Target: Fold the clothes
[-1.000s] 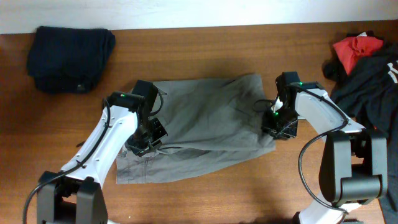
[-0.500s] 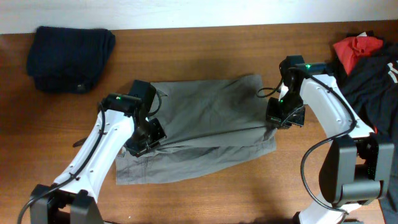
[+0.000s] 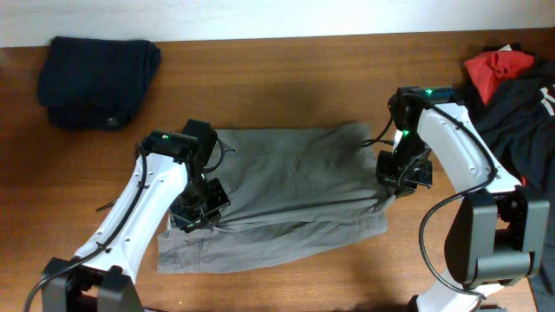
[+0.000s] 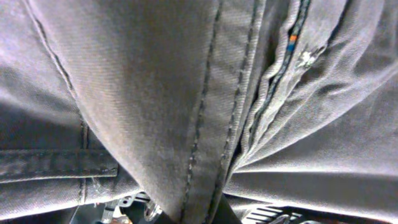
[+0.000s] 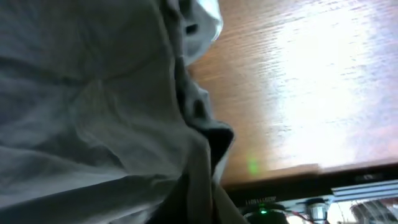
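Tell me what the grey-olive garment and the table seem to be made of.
The grey-olive garment looks like woven cotton twill, matte: the left wrist view shows fine diagonal ribs and stitched seams. The table looks like brown wood or wood-look laminate, slightly glossy: grain lines and a light reflection show.

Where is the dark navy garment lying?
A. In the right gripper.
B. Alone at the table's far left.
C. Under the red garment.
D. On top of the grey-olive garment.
B: overhead, the navy garment lies alone at the far left, well apart from the grey-olive garment in the middle.
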Robot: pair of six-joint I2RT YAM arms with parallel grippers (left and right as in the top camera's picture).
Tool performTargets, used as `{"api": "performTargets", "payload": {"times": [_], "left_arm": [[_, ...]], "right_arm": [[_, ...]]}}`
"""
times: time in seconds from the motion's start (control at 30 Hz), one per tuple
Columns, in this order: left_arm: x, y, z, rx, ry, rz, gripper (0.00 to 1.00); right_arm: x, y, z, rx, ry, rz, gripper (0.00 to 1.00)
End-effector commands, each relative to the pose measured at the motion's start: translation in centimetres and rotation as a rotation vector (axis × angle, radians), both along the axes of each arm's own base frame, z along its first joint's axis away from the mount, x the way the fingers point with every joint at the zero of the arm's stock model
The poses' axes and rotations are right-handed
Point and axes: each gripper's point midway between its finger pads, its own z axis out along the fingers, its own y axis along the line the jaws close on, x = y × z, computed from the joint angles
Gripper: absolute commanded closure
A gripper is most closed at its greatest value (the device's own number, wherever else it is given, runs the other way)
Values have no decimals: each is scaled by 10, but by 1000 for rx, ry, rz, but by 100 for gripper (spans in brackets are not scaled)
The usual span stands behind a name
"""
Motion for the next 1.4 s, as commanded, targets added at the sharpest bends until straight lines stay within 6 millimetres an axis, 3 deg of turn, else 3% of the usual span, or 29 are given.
{"api": "performTargets", "payload": {"times": [0.0,0.03,0.07,0.13,0.3,0.4,0.5,0.63,0.73,0.93,1.1,1.37], "left_arm": [[-2,16,4,64,-21,-54,83],[-3,16,4,63,-17,-64,59],[-4,16,5,65,-12,-64,26],[-3,16,5,57,-18,-93,1],[11,12,2,35,-83,-138,1],[44,3,0,5,-220,-150,1],[66,-3,-1,-17,-312,-202,11],[83,-7,-12,-21,-344,-205,59],[82,-6,-31,-12,-283,-207,76],[88,-9,-78,-5,-185,-209,97],[89,-3,-92,2,-154,-189,99],[98,11,-108,-10,-144,-152,99]], "right_arm": [[-16,-22,0,-111,42,27,67],[-22,-22,-1,-112,65,28,49],[-25,-22,-1,-112,76,29,33],[-26,-22,-2,-112,79,29,28],[-7,-20,-9,-106,-4,23,25],[22,-9,-17,-47,-123,2,30],[43,0,-20,7,-209,-11,47],[67,19,-28,121,-310,3,77],[65,25,-38,151,-300,-3,96],[66,40,-63,249,-329,4,96],[71,48,-72,283,-365,13,96],[67,55,-116,279,-283,27,94]]}}
